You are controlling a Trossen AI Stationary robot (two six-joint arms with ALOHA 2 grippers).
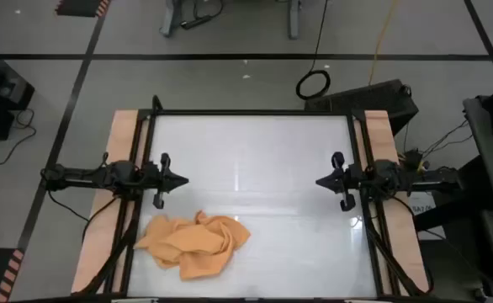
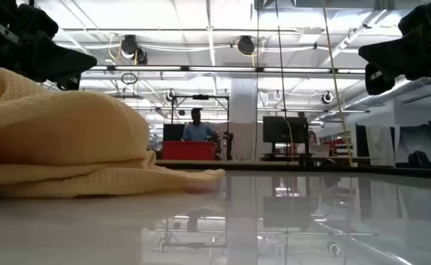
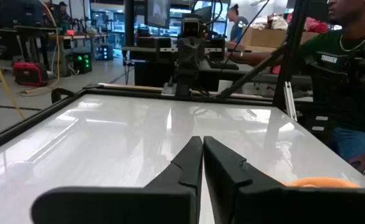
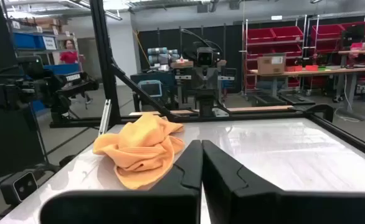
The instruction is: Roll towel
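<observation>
One towel [image 1: 193, 243]: orange-tan, thin soft cloth, crumpled in loose folds on the near-left part of the glossy white table [image 1: 263, 160]; no tag can be made out.
Low view: cloth cut off at the left edge.
Left gripper [image 1: 182, 179]: clenched, empty, above the towel's far side.
Right gripper [image 1: 320, 182]: clenched, empty, well apart from it.

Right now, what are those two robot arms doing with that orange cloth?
Nothing is being handled yet. The towel lies crumpled in a heap on the white table, near its front edge on the left arm's side. The left end effector and the right end effector are both shut and empty, parked at opposite sides of the table and pointing at each other. Neither touches the towel, so the rolling has not begun.
</observation>
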